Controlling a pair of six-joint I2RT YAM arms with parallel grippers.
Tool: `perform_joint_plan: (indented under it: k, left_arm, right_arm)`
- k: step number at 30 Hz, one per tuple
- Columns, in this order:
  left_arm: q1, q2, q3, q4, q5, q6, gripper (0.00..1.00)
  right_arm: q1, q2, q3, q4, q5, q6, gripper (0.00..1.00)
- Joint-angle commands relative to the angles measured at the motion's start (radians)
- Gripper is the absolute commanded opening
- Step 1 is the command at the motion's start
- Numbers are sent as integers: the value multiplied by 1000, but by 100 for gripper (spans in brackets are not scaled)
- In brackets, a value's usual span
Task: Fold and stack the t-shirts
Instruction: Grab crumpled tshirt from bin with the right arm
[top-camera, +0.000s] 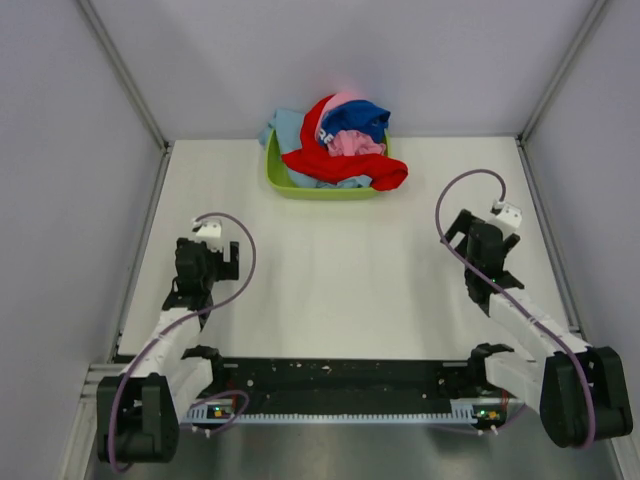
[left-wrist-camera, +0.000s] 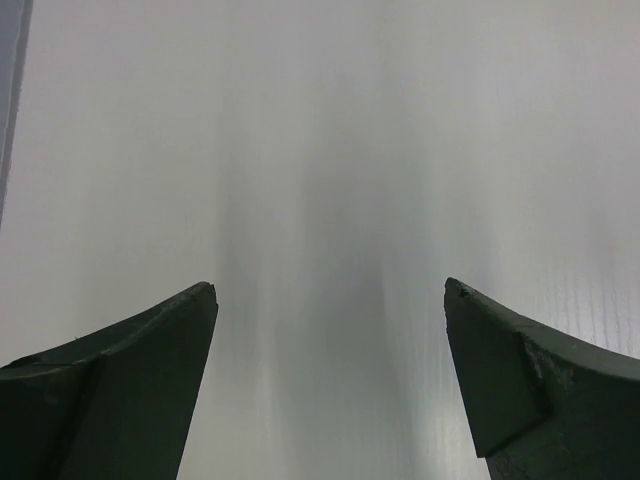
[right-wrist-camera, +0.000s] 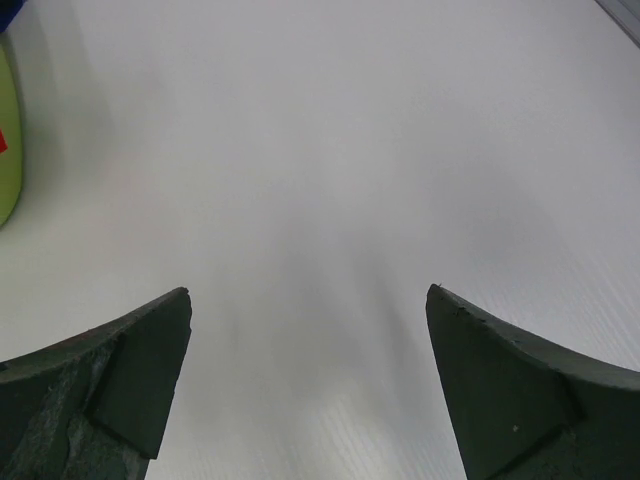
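The t-shirts lie crumpled in a heap in a lime green tub (top-camera: 278, 180) at the back middle of the table: a red one (top-camera: 325, 160) draped over the front, a royal blue one (top-camera: 358, 117) on top, a pink one (top-camera: 354, 145) in the middle and a light blue one (top-camera: 285, 126) at the left. My left gripper (top-camera: 207, 262) is open and empty over the bare table at the left (left-wrist-camera: 330, 290). My right gripper (top-camera: 478, 238) is open and empty over the bare table at the right (right-wrist-camera: 310, 292). Both are well short of the tub.
The white table (top-camera: 340, 270) is walled by grey panels at the left, right and back. A sliver of the tub (right-wrist-camera: 8, 140) shows at the left edge of the right wrist view. The arm bases and a black rail (top-camera: 340, 385) run along the near edge.
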Motion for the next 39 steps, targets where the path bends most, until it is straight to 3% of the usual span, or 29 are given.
perform_joint_plan:
  k: [1,4,8,12,15,20,24,26,30,36,39]
  left_arm:
    - [4,-11,76,-18,-68,-15,99]
    - [4,12,184,-98,-79,95,99]
    - [4,92,384,-299,-18,193,99]
    - [3,182,560,-429,144,161,98]
    - [3,242,619,-485,251,163,98]
    - [1,342,672,-523,213,170,98]
    - [1,365,676,-520,209,172,98]
    - [1,373,678,-525,217,172,98]
    - [1,393,686,-529,211,170,98]
    - [1,405,681,-525,214,167,98]
    - [1,407,675,-513,200,167,98]
  right_arm:
    - [1,1,39,46,-93,-10,99]
    - [1,33,200,-22,-263,-70,98]
    - [0,222,533,-132,-547,-120,98]
    - [0,518,927,-246,-770,-130,85]
    - [1,742,1166,-238,-808,-76,78]
    - [0,1134,1591,-217,-723,160,81]
    - [1,1334,1774,-189,-573,321,82]
    - [4,1406,1788,-35,-597,378,81]
    - [23,1534,1935,0,-686,395,67]
    - [35,1520,1874,72,-715,375,44]
    - [41,1523,1873,89,-723,364,12]
